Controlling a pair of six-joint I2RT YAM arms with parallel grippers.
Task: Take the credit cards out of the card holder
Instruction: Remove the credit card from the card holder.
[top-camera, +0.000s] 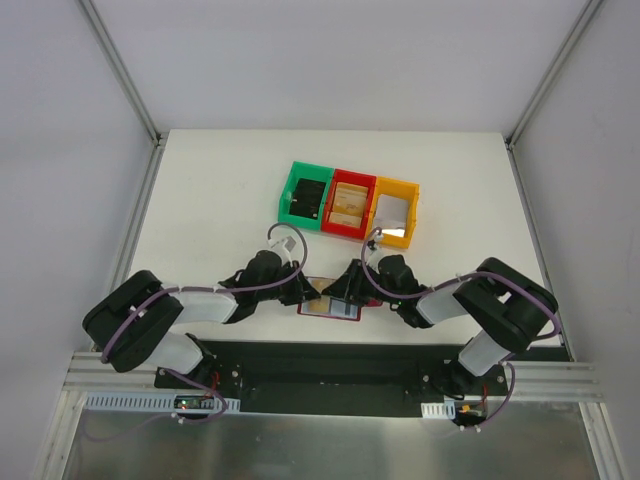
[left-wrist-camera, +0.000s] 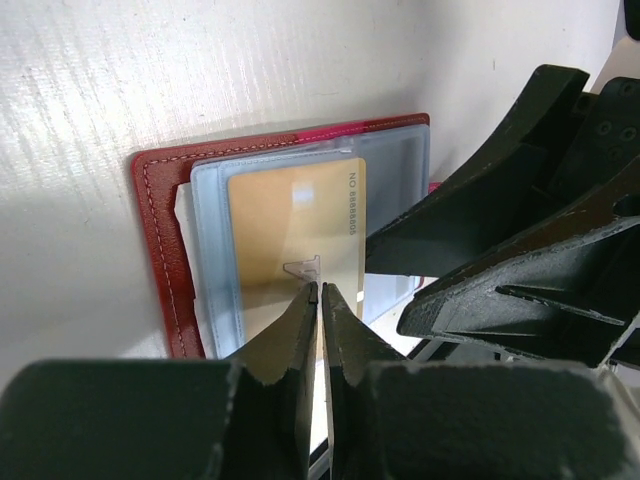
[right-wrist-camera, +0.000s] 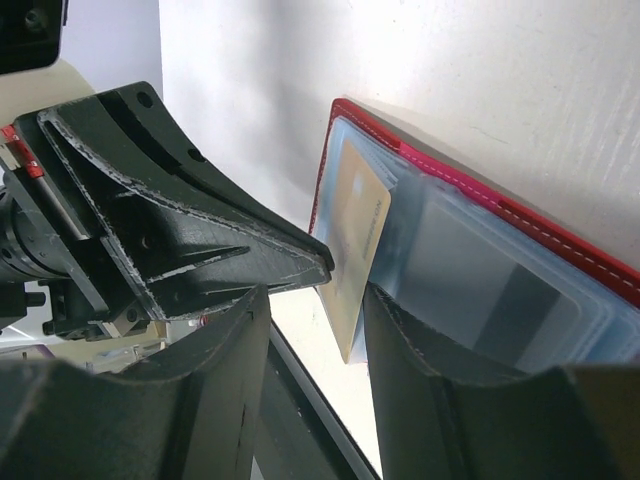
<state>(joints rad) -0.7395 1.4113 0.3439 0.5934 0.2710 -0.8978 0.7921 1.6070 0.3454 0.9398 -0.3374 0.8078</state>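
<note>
The dark red card holder (top-camera: 332, 309) lies open on the table between both arms. A gold credit card (left-wrist-camera: 295, 215) sticks partway out of its clear grey-blue sleeve (left-wrist-camera: 210, 250). In the right wrist view the card (right-wrist-camera: 358, 230) tilts away from the holder (right-wrist-camera: 560, 240). My left gripper (left-wrist-camera: 320, 290) is shut, its tips touching the card's face. I cannot tell whether they pinch it. My right gripper (right-wrist-camera: 315, 290) is open; its right finger (right-wrist-camera: 420, 370) is over the clear pocket, and the card's free end hangs between the fingers.
Three small bins stand in a row behind the holder: green (top-camera: 305, 195), red (top-camera: 350, 203) and yellow (top-camera: 395, 210), with items inside. The two grippers (top-camera: 305, 293) (top-camera: 347, 292) nearly meet over the holder. The table's near edge runs just in front of them.
</note>
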